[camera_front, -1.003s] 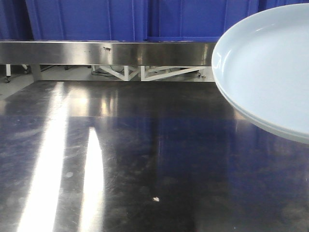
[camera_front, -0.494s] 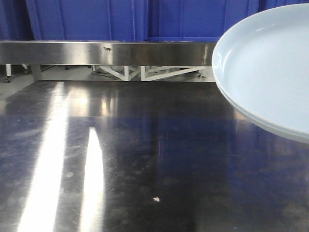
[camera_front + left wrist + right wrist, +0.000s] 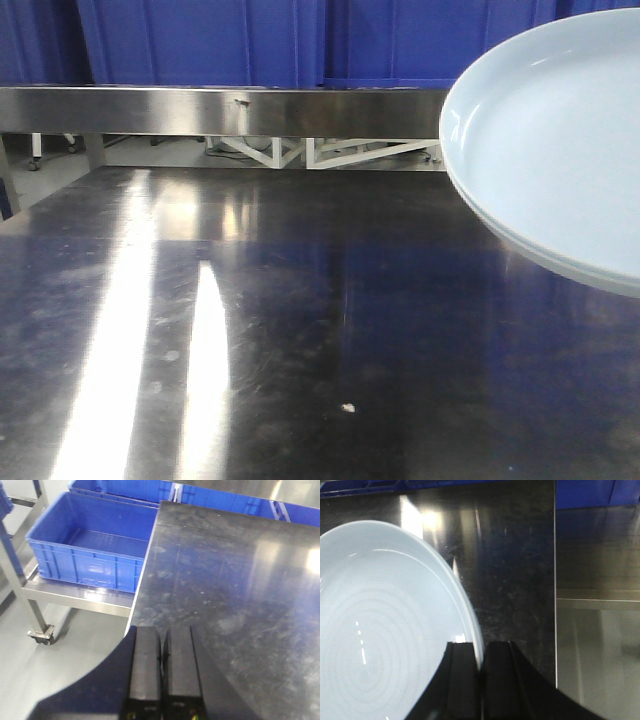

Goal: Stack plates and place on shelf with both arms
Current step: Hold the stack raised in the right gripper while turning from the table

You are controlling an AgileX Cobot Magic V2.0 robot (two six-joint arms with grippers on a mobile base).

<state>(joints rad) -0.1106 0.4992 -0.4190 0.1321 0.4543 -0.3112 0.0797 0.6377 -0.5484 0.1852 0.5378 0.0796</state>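
In the right pincer (image 3: 481, 654): stacked plates (image 3: 380, 630), clamped at the rim.
Glossy, brittle, likely slippery; left pincer (image 3: 164, 634) closed, empty.

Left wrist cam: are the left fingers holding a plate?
No, the left fingers are pressed together with nothing between them, above the edge of the table.

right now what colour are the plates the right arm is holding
The plates are plain pale bluish-white, clearest in the right wrist view.
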